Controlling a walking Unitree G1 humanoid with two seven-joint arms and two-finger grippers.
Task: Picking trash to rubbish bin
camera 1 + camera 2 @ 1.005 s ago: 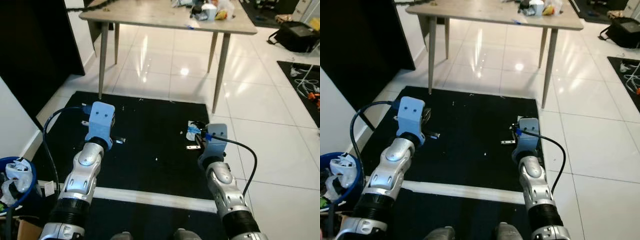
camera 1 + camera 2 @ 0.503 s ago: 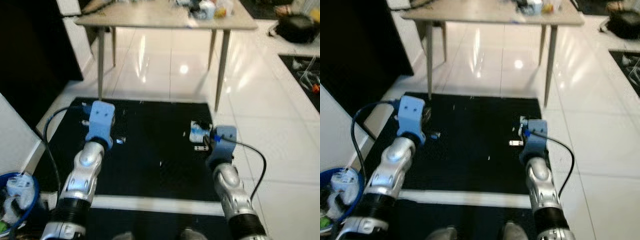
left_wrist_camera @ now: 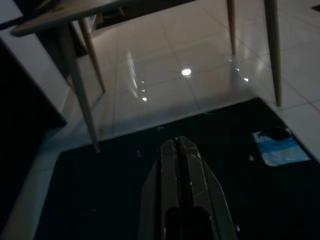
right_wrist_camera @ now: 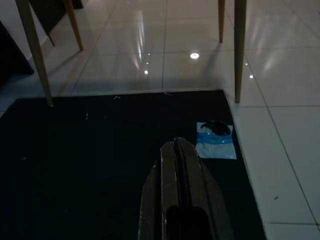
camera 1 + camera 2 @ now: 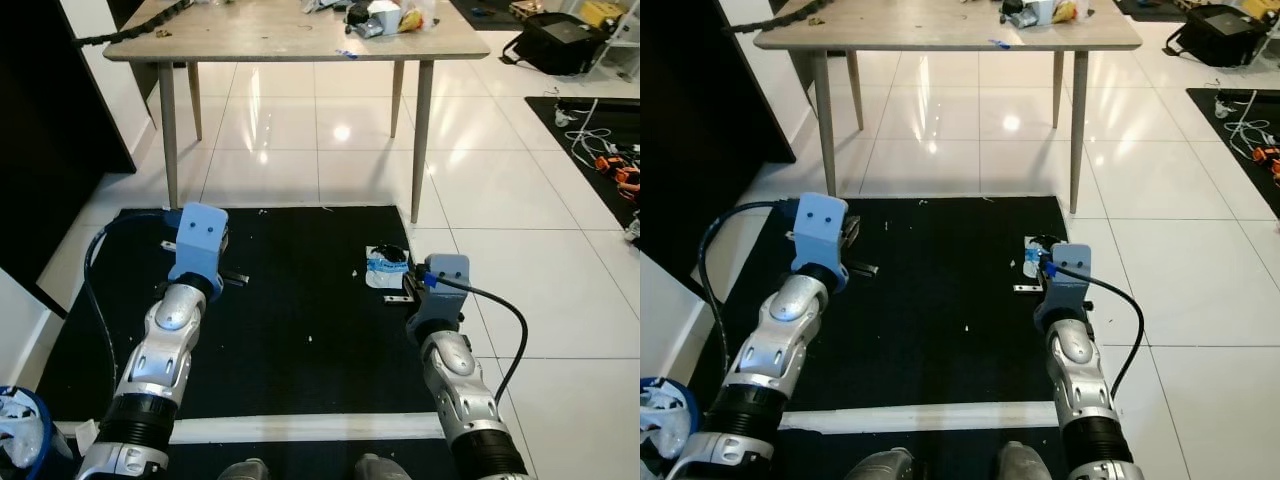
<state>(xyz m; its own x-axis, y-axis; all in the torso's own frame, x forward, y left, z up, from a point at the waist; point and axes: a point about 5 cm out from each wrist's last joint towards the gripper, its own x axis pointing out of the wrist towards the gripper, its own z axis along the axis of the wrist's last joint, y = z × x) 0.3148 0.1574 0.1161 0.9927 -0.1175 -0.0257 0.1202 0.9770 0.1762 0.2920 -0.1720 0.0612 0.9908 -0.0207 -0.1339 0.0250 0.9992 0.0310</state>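
A flat white and blue wrapper (image 5: 385,268) lies on the black mat (image 5: 290,300) near its right edge. It is also in the left wrist view as the wrapper (image 3: 280,147). My right gripper (image 4: 177,145) is shut and empty, high over the mat, with the wrapper (image 4: 216,140) a short way ahead and slightly right of its tips. My left gripper (image 3: 177,142) is shut and empty too, held over the mat's left half. The blue rubbish bin (image 5: 15,440), with white trash in it, sits at the lower left corner beside my left arm.
A wooden table (image 5: 300,35) with clutter stands beyond the mat, its legs (image 5: 420,130) at the mat's far edge. A black wall (image 5: 50,120) runs along the left. A black bag (image 5: 560,40) lies on the white tiles at right, and cables on another black mat there.
The whole view has shifted: the bin has slid toward the lower left corner and the wrapper sits more ahead of the right gripper. Both arms have moved, grippers shut.
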